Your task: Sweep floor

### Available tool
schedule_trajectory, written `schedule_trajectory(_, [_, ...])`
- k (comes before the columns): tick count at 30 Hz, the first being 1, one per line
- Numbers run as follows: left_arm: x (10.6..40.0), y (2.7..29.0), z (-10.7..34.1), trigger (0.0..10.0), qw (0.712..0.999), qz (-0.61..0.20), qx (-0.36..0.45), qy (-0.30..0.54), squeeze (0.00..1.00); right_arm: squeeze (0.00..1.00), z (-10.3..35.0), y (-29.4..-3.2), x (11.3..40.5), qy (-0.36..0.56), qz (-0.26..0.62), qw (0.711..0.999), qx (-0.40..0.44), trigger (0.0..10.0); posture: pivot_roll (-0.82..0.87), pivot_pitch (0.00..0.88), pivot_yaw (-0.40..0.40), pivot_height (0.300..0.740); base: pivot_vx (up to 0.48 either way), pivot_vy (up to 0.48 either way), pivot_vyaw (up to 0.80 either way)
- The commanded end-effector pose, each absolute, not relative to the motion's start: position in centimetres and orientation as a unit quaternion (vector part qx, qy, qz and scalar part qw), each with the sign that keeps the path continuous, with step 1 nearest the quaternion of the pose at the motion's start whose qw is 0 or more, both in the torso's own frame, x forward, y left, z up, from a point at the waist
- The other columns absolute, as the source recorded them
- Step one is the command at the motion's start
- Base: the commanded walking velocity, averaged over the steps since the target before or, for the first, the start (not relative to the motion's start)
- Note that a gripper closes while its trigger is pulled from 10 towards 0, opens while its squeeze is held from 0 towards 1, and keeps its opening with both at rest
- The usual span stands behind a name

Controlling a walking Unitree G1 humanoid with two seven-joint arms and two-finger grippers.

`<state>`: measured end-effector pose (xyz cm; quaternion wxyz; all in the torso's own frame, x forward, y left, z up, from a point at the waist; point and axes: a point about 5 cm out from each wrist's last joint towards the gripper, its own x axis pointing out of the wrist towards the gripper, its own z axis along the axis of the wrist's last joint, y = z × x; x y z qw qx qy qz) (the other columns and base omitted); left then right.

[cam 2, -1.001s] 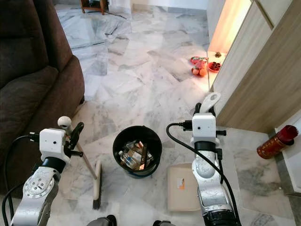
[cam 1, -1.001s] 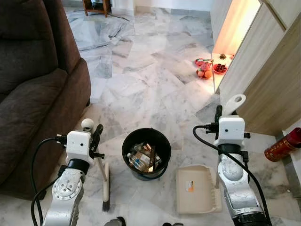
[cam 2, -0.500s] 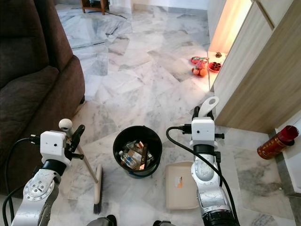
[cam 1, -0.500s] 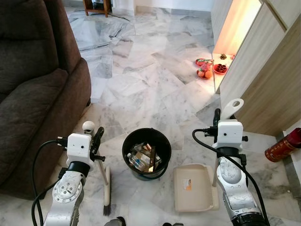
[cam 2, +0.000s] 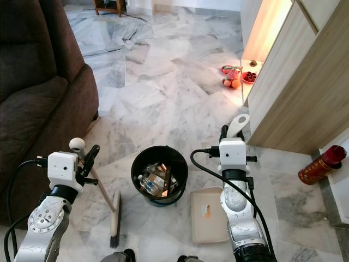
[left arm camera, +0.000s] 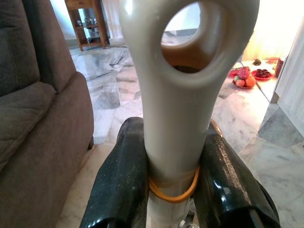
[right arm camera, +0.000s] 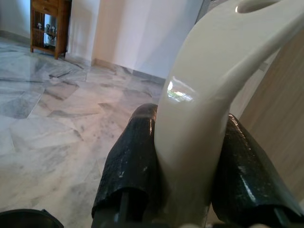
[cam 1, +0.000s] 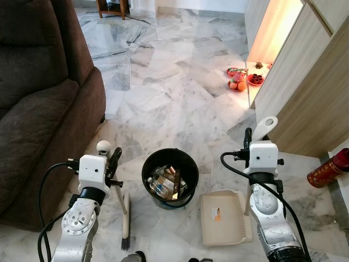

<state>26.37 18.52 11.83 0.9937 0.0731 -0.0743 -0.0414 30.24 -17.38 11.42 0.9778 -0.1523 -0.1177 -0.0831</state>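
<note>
I have both tools in hand. The left gripper (left arm camera: 173, 190) is clamped on the broom handle (left arm camera: 178, 95), one black finger on each side of the cream shaft just above an orange band. The right gripper (right arm camera: 187, 166) is clamped the same way on the dustpan handle (right arm camera: 209, 95).

The broom (cam 1: 122, 210) stands tilted on the marble floor (cam 1: 174, 93), its brush head (cam 1: 126, 240) down on the tiles between the brown sofa (cam 1: 38, 109) and the black bin (cam 1: 169, 178). The bin holds litter (bottles and wrappers, as far as I can make out). The cream dustpan (cam 1: 222, 217) lies flat on the floor just beside the bin, on its right.

Change noted over the last second: the dustpan has slid left, closing on the bin, and the right arm has come in with it. The brush head has shifted a little nearer me. The bin has not moved.

Assessment: I see no loose debris on the tiles near the tools. With litter already in the bin and the pan drawn in next to it, I judge the sweep to be in its closing stage, or repositioning for another pass.

Beyond, plates of fruit (cam 1: 242, 79) sit on the floor by the wooden cabinet (cam 1: 311, 93), and a red canister (cam 1: 327, 168) lies at the far right.
</note>
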Motion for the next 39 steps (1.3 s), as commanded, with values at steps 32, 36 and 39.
schedule_trajectory(32, [26.55,17.93,13.24,10.0,0.990,-0.054,0.069,-0.109,0.00,0.00,11.73,-16.94,30.46,-0.136,-0.070,0.978,-0.143,10.0,0.13,0.177,-0.014,0.740,-0.101,0.000,0.00])
schedule_trajectory(36, [26.53,17.94,13.24,10.0,0.990,-0.053,0.068,-0.109,0.00,0.00,11.74,-16.91,30.47,-0.135,-0.070,0.978,-0.143,10.0,0.13,0.180,-0.013,0.740,-0.288,0.000,0.00])
schedule_trajectory(39, [26.53,17.99,13.28,10.0,0.990,-0.052,0.069,-0.109,0.00,0.00,11.61,-16.84,30.44,-0.134,-0.069,0.978,-0.142,10.0,0.13,0.189,-0.012,0.740,-0.290,0.000,0.00])
